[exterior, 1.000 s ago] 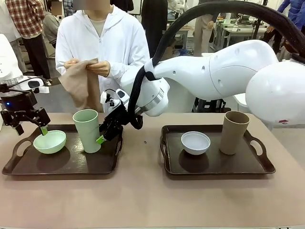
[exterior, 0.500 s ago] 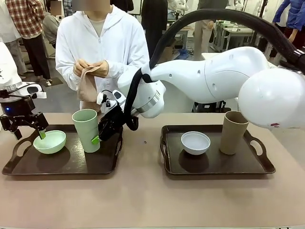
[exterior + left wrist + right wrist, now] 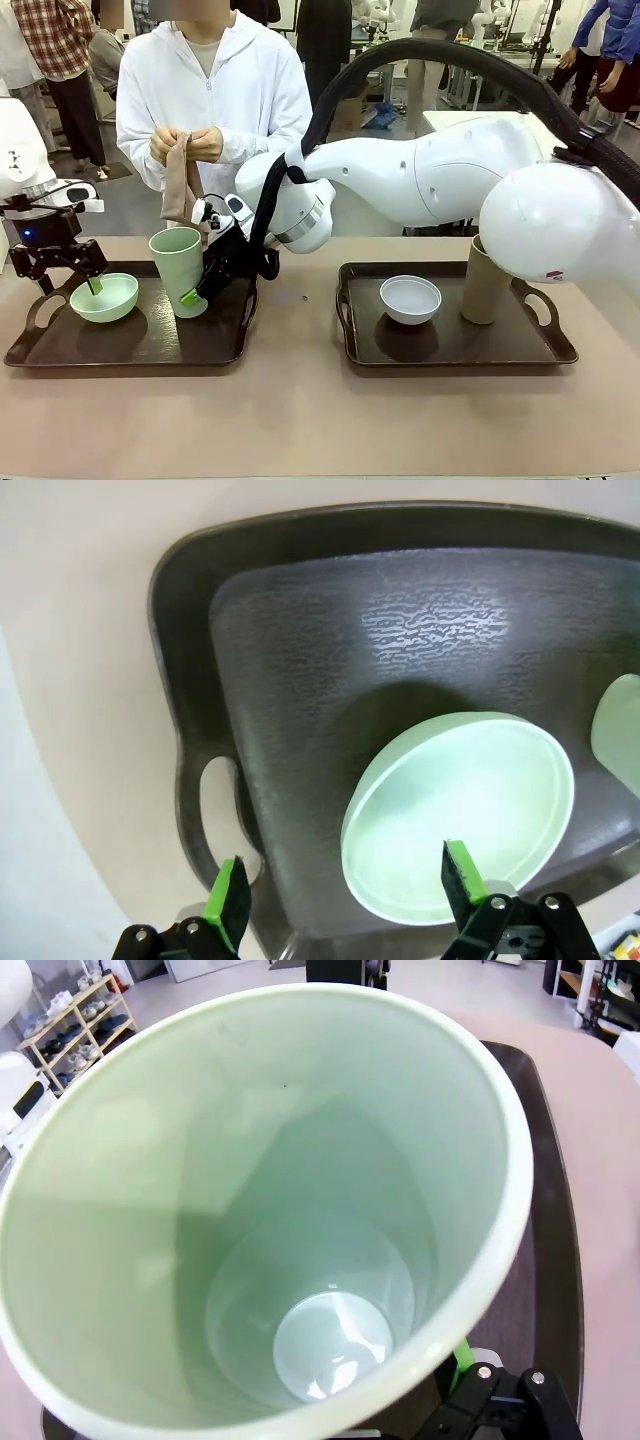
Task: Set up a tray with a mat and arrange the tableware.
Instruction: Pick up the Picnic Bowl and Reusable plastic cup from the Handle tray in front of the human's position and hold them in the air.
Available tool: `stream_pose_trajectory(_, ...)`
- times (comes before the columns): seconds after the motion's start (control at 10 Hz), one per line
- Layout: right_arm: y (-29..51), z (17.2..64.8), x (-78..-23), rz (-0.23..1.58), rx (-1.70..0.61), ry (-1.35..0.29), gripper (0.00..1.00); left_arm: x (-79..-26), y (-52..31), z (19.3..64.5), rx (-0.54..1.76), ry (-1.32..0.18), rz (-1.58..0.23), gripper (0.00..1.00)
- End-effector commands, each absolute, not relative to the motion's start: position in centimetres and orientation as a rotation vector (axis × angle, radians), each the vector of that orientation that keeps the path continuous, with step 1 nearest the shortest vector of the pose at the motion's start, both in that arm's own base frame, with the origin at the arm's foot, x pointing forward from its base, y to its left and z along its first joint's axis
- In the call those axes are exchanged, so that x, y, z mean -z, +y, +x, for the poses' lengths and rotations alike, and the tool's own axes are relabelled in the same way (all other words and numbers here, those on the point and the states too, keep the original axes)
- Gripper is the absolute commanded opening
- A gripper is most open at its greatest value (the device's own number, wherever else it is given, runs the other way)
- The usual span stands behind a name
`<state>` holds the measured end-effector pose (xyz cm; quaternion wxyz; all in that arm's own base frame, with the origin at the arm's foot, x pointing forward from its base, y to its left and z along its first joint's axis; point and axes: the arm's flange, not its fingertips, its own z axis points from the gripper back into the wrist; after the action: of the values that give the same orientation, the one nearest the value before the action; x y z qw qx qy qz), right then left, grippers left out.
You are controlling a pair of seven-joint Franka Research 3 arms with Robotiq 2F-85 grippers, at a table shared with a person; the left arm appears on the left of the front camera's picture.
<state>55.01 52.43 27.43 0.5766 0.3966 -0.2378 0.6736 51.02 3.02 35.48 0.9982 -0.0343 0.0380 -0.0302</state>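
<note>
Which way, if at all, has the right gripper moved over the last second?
Yes. The right gripper has shifted to picture left, away from the left tray's right handle and closer against the pale green cup.

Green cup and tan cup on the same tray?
No, the pale green cup is on the left tray with the green bowl, while the tan cup is on the right tray with the white bowl.
</note>
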Motion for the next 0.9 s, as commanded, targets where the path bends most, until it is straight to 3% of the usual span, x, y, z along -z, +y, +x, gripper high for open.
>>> stream_pose_trajectory(0.0,53.56,56.13,-27.46,0.928,-1.566,-0.551,1.00,-35.02,2.49,51.79,0.037,0.064,-0.069,1.00)
stream_pose_trajectory(0.1,53.34,56.12,-27.42,0.939,-1.579,-0.565,1.00,-34.39,2.25,52.07,0.028,0.064,-0.054,1.00)
stream_pose_trajectory(0.2,53.19,55.96,-27.42,0.941,-1.608,-0.574,0.51,-34.20,2.13,52.11,0.019,0.047,-0.071,0.68)
stream_pose_trajectory(0.3,53.06,55.86,-27.47,0.937,-1.620,-0.580,0.40,-34.14,2.18,52.15,0.016,0.045,-0.071,0.46)
stream_pose_trajectory(0.4,52.94,55.86,-27.52,0.937,-1.615,-0.589,0.00,-34.20,2.25,52.24,0.013,0.042,-0.074,0.14)
stream_pose_trajectory(0.5,52.95,55.84,-27.50,0.935,-1.614,-0.591,0.00,-34.27,2.31,52.20,0.015,0.039,-0.074,0.00)
stream_pose_trajectory(0.6,52.94,55.83,-27.44,0.933,-1.615,-0.592,0.00,-34.33,2.35,52.14,0.014,0.037,-0.074,0.00)
stream_pose_trajectory(0.7,52.81,55.77,-27.37,0.931,-1.612,-0.588,0.20,-34.29,2.30,52.08,0.013,0.036,-0.075,0.00)
stream_pose_trajectory(0.8,52.71,55.78,-27.32,0.929,-1.604,-0.583,0.20,-34.36,2.31,52.08,0.015,0.033,-0.075,0.11)
